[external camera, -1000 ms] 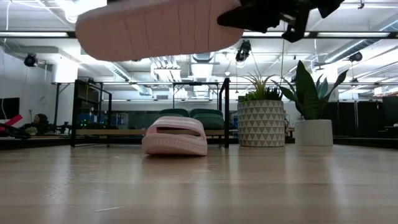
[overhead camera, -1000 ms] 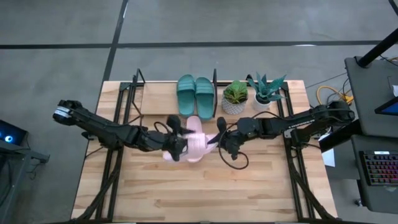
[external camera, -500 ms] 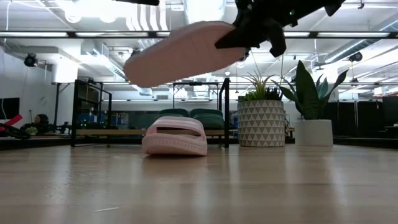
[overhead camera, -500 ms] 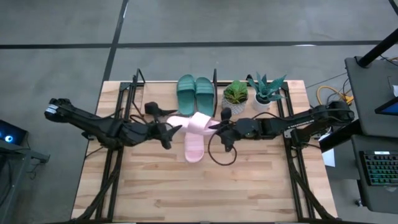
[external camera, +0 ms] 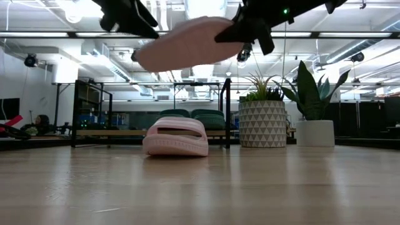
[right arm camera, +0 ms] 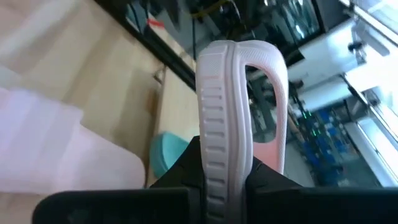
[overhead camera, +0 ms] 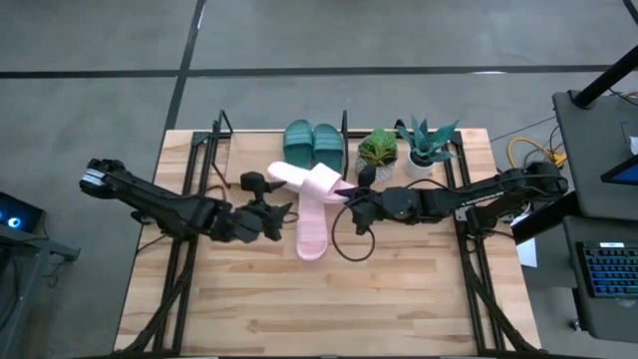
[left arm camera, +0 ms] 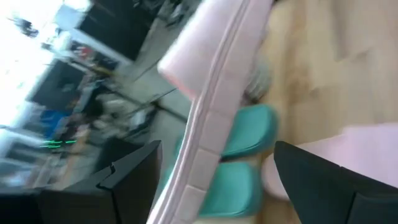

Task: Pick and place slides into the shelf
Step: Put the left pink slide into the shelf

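My right gripper (overhead camera: 349, 199) is shut on a pale pink slide (overhead camera: 304, 179) and holds it in the air near the shelf (overhead camera: 254, 155); the same slide shows in the low view (external camera: 187, 42). The second pink slide (overhead camera: 311, 227) lies sole-down on the table below it. Two teal slides (overhead camera: 312, 148) rest side by side on the shelf's board. My left gripper (overhead camera: 264, 199) is open beside the held slide's free end. In the left wrist view the slide's sole edge (left arm camera: 211, 106) runs between its spread fingers without touching them. My right gripper pinches one end of the pink slide's sole (right arm camera: 214, 165) between its two fingers (right arm camera: 267, 180), which come from the table's right side about level. The slide is lifted clear. It reaches out toward the far left, with its strap (right arm camera: 273, 74) standing off one side.
Two potted plants (overhead camera: 377, 155) (overhead camera: 429, 145) stand at the far edge right of the shelf, close to my right arm. The shelf's black posts (overhead camera: 344, 125) rise beside the teal slides. Bare board lies left of the teal slides. The near half of the table (overhead camera: 329, 309) is bare wood.
My right gripper has carried the pink slide toward the far edge and the shelf. The slide has swung so that its free end points to the far left. My left gripper has drawn away from the slide toward the left and stands open.
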Robot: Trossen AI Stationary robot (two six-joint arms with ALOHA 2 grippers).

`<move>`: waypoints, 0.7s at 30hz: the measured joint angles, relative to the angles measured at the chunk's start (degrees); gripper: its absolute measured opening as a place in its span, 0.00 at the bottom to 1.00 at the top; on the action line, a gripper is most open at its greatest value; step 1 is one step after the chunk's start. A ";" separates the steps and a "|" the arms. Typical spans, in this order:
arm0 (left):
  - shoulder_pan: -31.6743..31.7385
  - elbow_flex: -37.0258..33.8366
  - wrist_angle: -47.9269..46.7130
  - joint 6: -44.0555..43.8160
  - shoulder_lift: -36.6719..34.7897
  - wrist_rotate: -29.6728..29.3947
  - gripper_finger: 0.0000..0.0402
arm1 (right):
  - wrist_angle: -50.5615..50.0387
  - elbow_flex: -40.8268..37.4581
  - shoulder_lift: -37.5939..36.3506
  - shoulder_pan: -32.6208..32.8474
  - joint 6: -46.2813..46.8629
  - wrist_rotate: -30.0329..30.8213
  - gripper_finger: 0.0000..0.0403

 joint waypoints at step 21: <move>2.35 1.91 0.47 1.40 5.36 -7.70 0.69 | 2.43 0.02 -0.11 0.06 -0.73 -6.05 0.06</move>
